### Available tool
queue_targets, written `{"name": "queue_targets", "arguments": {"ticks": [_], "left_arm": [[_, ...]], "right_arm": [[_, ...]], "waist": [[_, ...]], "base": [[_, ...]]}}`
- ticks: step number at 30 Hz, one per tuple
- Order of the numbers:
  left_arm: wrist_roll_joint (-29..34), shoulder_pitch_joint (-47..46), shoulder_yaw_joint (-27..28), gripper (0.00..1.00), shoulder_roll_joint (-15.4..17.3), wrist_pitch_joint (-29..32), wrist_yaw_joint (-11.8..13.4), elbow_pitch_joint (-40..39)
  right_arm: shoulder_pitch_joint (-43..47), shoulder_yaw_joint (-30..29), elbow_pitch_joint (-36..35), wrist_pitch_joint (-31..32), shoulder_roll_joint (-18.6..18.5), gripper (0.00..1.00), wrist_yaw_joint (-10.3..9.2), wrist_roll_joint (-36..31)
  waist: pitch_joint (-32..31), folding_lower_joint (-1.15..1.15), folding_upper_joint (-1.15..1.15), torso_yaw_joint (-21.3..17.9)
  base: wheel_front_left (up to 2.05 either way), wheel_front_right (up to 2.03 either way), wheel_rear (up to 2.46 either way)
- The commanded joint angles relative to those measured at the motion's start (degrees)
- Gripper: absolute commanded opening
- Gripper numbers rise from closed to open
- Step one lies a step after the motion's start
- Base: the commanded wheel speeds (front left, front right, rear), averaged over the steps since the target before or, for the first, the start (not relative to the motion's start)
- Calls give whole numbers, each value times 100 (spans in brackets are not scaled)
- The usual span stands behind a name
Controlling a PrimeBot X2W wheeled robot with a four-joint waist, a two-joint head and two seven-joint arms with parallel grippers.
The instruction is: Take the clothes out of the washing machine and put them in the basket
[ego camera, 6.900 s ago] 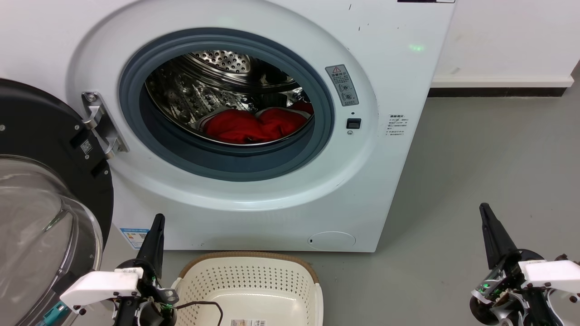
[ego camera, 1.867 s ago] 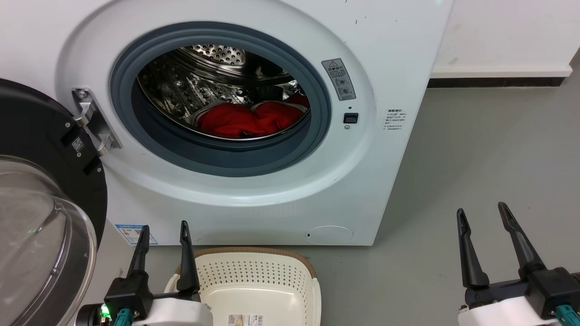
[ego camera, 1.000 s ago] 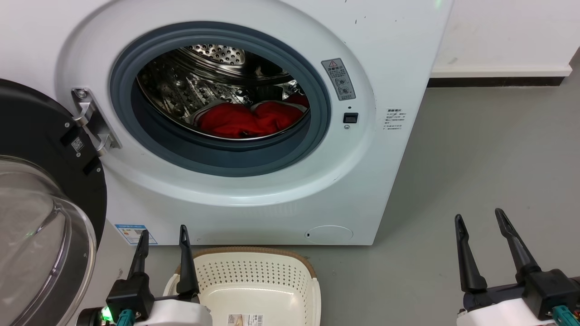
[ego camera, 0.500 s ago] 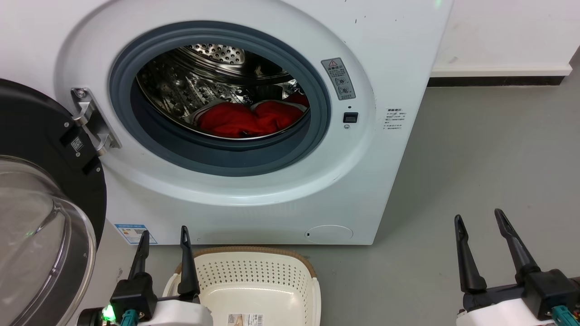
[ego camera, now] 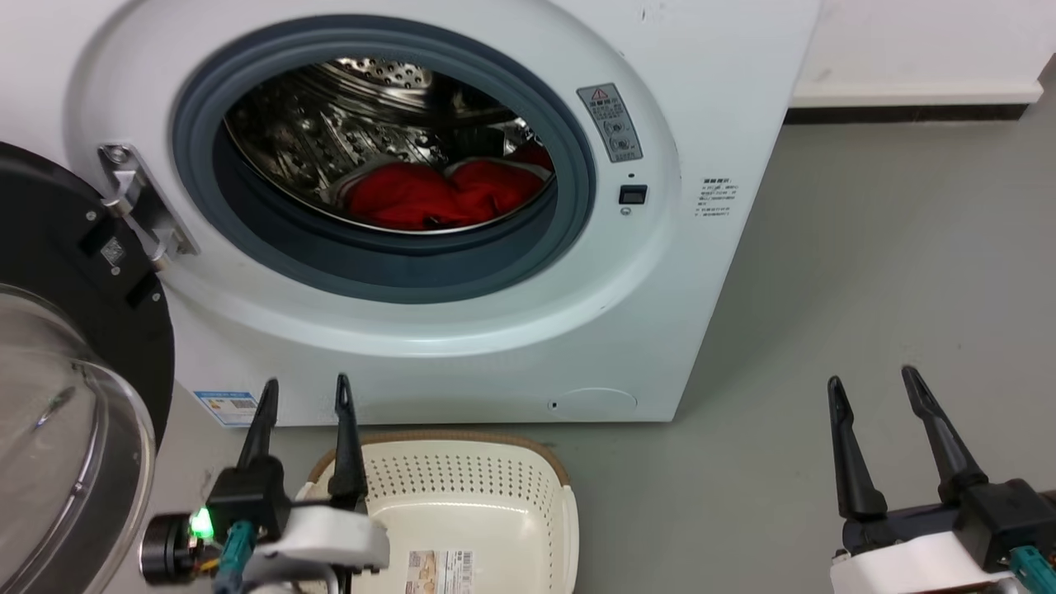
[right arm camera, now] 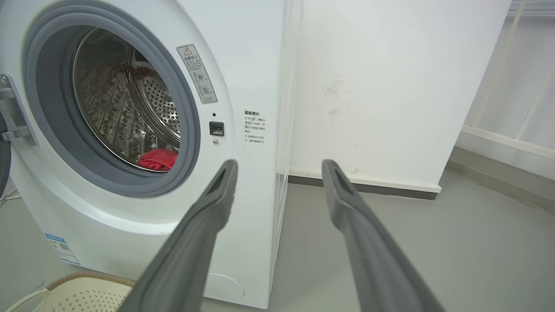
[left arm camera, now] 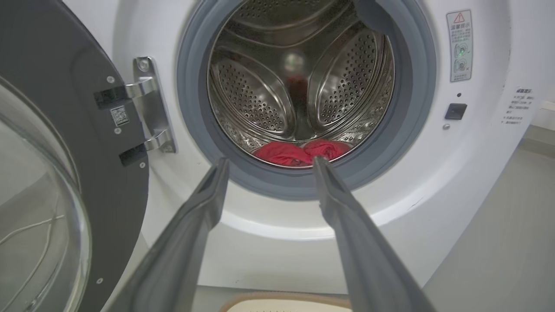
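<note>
The white washing machine [ego camera: 462, 330] stands with its door swung open to the left. Red clothes [ego camera: 433, 194] lie at the bottom of the steel drum, also seen in the left wrist view as clothes [left arm camera: 299, 152] and in the right wrist view as clothes [right arm camera: 158, 159]. The cream basket [ego camera: 462, 487] sits on the floor just before the machine. My left gripper [ego camera: 305, 388] is open, high above the basket's left rim, pointing at the machine front. My right gripper [ego camera: 873, 381] is open over bare floor, right of the machine. In each wrist view the gripper [left arm camera: 269, 161] and gripper [right arm camera: 279, 164] hold nothing.
The round glass door [ego camera: 58, 412] hangs open at the far left, close beside my left arm. A grey rubber ring [ego camera: 388, 272] lines the drum opening. Grey floor [ego camera: 866, 264] spreads to the right, up to a white wall [right arm camera: 390, 86] with a dark skirting.
The head camera has shifted, so the machine sits a little higher and further left in view. My left gripper has moved slightly. The clothes lie as before.
</note>
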Motion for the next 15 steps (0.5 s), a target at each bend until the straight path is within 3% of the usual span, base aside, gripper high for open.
{"name": "queue_targets", "arguments": {"ticks": [1,6,15], "left_arm": [[43,-152,22,100,2,-14,-51,44],[142,-985,87,100,132,-15,-360,585],[381,-3205,1,100,614,-13,-740,2471]], "right_arm": [[-93,-1,-20,-12,7,100,-2,23],[-304,21,-64,-12,7,100,-2,16],[-815,32,-143,-12,8,100,-3,94]], "waist": [[126,0,0,-48],[553,0,0,-211],[1500,0,0,-618]], "base": [[0,0,0],[0,0,0],[0,0,0]]}}
